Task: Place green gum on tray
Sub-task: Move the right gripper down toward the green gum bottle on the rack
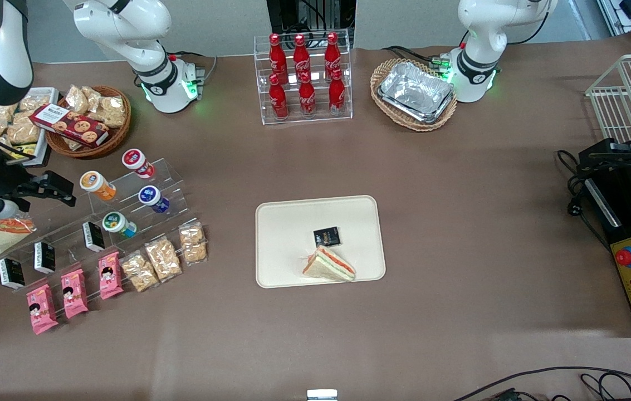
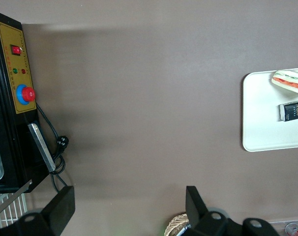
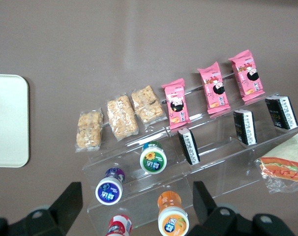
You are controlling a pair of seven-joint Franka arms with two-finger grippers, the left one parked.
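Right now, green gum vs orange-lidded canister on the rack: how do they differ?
The green gum has a green-rimmed lid and teal body; the orange canister has an orange rim and orange body. The green gum sits on a lower step, nearer the front camera; the orange one sits higher, closer to the open gripper. Both lie tilted on the acrylic rack, off the tray.

A brown cloth (image 1: pixel 460 234) covers the whole table, lying smooth with faint creases under even overhead light. At its edge farthest from the front camera a pale wall (image 1: pixel 226 22) rises, broken by a dark equipment rack (image 1: pixel 309 16) with cables. A white wire basket (image 1: pixel 627 94) stands toward the parked arm's end.
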